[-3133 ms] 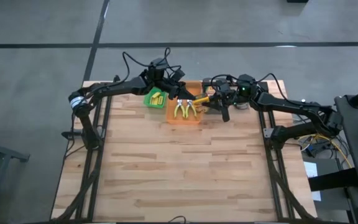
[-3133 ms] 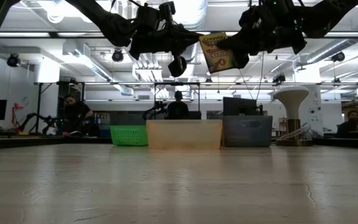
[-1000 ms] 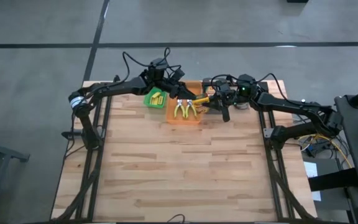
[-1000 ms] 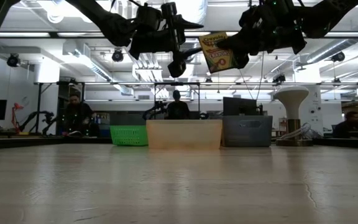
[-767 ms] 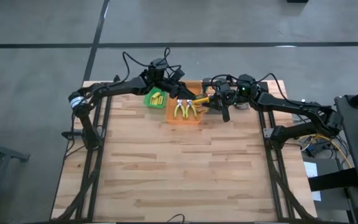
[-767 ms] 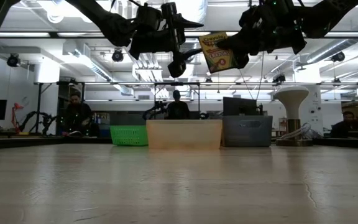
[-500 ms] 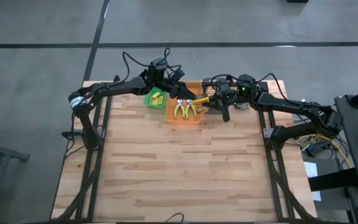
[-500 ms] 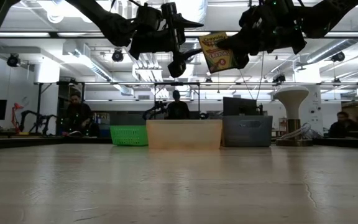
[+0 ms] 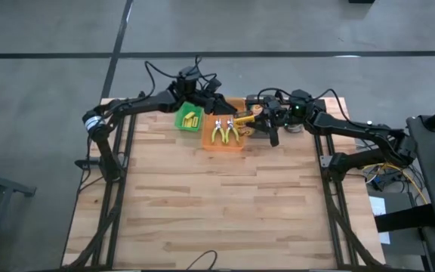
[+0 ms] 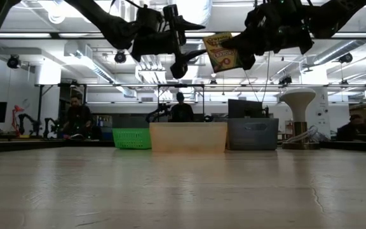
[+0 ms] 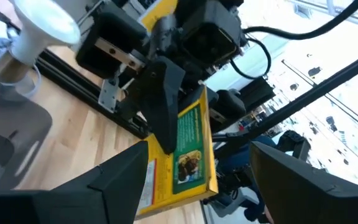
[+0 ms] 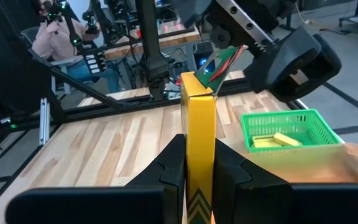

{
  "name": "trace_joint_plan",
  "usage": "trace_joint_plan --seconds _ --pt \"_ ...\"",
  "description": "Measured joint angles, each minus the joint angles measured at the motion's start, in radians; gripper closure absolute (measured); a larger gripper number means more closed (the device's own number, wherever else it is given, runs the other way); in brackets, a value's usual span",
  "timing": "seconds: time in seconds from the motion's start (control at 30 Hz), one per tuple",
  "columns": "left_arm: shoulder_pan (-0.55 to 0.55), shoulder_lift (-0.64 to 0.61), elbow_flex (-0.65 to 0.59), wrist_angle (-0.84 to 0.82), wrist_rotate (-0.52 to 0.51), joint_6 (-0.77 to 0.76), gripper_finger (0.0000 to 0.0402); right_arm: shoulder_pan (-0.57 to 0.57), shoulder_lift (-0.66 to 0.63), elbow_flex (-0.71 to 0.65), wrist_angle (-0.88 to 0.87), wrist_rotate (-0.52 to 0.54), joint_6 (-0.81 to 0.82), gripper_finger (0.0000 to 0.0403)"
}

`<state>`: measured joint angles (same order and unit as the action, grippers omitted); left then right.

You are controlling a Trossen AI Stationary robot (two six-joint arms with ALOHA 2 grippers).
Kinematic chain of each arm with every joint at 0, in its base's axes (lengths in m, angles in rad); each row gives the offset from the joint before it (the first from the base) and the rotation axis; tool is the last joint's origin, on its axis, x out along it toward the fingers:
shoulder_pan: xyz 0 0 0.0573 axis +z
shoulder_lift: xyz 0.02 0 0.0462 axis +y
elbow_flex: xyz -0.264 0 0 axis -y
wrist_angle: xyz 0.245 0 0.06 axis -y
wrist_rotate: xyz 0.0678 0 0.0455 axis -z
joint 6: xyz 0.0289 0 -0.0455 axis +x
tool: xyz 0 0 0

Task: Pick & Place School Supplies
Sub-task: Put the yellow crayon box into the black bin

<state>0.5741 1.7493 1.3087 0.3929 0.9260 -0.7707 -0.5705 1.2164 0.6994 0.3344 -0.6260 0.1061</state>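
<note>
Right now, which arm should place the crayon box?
Right, probably. Its pincer is shut on the crayon box, held high above the trays; the left pincer is open and empty beside it.

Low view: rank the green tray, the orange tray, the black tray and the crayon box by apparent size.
1. Orange tray, widest.
2. Black tray.
3. Green tray and crayon box: too alike to rank. The box hangs in the right end effector above the table, so its nearness is unclear.

We see the left gripper (image 9: 216,104) swing in toward the crayon box (image 9: 245,121), which the right gripper (image 9: 252,119) is holding still.
</note>
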Motion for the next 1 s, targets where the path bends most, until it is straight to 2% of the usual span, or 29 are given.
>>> trace_joint_plan --seconds 0.17,0.27,0.57,0.7,0.9,1.0 --pt "0.021 0.0 0.0 0.033 0.0 -0.001 0.0117 0.0 -0.007 0.0 0.002 0.002 0.004 0.0364" --pt "0.028 0.0 0.0 0.106 -0.002 -0.001 0.0117 0.0 -0.007 0.0 0.001 0.003 0.005 0.0364" --pt "0.03 -0.002 0.0 0.481 -0.008 -0.073 0.0117 0.001 -0.007 0.0 -0.012 0.043 0.006 0.0364" --pt "0.03 -0.015 0.0 0.612 -0.018 -0.095 0.0118 0.001 -0.007 0.0 -0.036 0.146 0.007 0.0364" --pt "0.051 -0.044 0.0 0.6 -0.099 -0.032 0.0119 0.001 -0.007 0.0 -0.122 0.386 0.067 0.0364" --pt "0.056 -0.051 0.0 0.603 -0.149 -0.009 0.0121 0.0 -0.007 0.0 -0.143 0.456 0.113 0.0364"
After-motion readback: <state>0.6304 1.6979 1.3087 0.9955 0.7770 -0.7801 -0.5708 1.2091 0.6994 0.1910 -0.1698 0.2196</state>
